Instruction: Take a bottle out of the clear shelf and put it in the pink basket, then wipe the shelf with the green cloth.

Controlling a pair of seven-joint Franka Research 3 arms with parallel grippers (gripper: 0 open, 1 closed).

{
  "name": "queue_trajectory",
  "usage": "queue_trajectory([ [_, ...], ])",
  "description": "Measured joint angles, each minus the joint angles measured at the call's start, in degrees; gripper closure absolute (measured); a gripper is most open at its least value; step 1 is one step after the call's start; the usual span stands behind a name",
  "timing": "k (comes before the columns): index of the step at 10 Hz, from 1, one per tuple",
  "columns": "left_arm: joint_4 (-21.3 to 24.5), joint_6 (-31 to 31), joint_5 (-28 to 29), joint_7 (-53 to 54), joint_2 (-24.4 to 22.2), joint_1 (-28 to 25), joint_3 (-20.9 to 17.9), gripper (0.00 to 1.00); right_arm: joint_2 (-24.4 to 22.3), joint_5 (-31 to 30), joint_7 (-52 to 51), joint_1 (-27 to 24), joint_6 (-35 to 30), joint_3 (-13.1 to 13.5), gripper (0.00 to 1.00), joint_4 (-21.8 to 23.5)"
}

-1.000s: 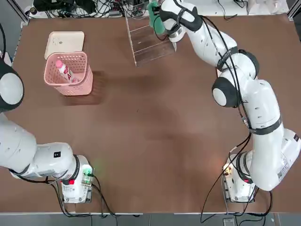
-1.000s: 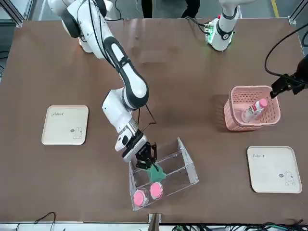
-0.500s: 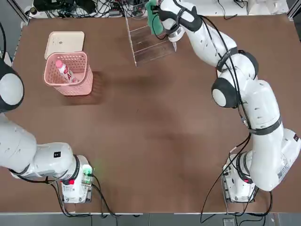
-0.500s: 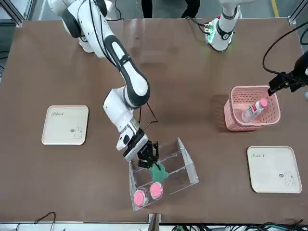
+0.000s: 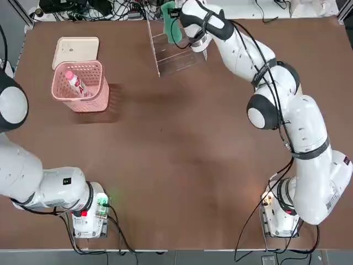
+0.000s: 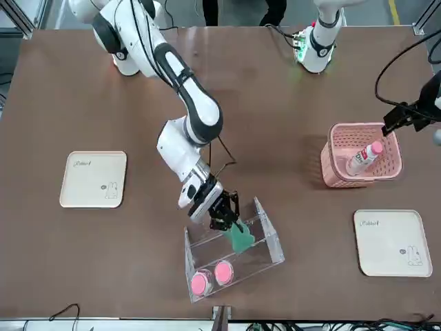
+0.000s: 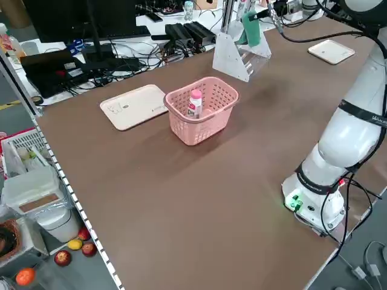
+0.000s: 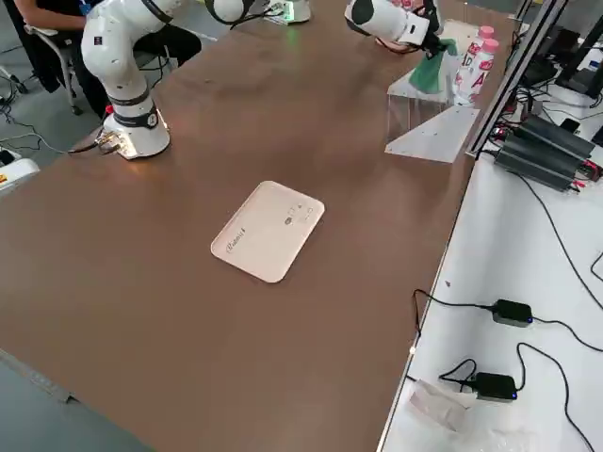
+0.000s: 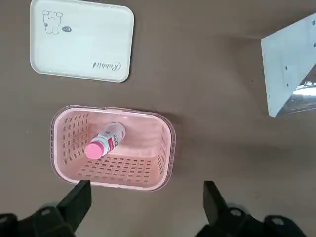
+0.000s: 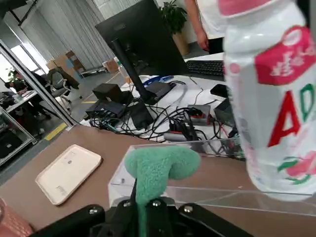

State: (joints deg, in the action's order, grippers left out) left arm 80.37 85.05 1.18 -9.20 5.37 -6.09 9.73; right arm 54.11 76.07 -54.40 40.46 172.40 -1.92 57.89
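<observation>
Brown tabletop [image 5: 182, 154] carries the clear shelf [image 6: 238, 252] at its far edge, where the right gripper [image 6: 227, 215] clamps the green cloth [image 6: 241, 238] beside two "AD"-labelled bottles [image 6: 210, 279]. Left gripper [image 9: 143, 207], jaws apart, hovers over the pink basket [image 5: 83, 88] holding the bottle [image 5: 74, 83], beside a "Rabbit" cream tray [image 5: 76, 48].

An overhead camera looked straight down on the desk [image 5: 176, 165]; another faced the robot from across it. Two raised side cameras looked diagonally over it. All four shared the clear shelf [image 5: 174, 52]; wrist cameras sat close.
</observation>
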Motion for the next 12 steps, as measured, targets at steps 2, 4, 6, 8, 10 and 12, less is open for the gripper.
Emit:
queue_trajectory([
  [2,0.0,-0.5,0.0,0.0,0.0,0.0,0.0,0.00,0.0,0.0,0.5,1.0,0.0,-0.7,0.95,-0.2],
  [4,0.0,-0.5,0.0,0.0,0.0,-0.1,0.0,0.00,0.1,0.0,0.9,1.2,0.2,-1.8,0.95,-0.3],
  [6,0.0,-0.5,0.0,0.0,0.0,0.0,0.1,0.00,0.1,0.0,1.1,0.5,0.8,-1.4,0.95,-0.5],
  [8,-0.1,-0.5,0.0,0.0,-0.3,0.0,0.1,0.00,0.1,-0.6,0.9,-2.3,0.8,-0.4,0.95,-1.0],
  [10,-0.2,-0.6,0.0,0.0,-0.7,-0.1,0.1,0.00,0.1,-3.9,0.8,-5.1,0.3,0.8,0.95,-1.1],
  [12,-0.2,-0.6,0.0,0.0,-0.8,-0.1,0.1,0.00,0.0,-7.9,0.7,-6.5,0.2,1.1,0.95,0.1],
])
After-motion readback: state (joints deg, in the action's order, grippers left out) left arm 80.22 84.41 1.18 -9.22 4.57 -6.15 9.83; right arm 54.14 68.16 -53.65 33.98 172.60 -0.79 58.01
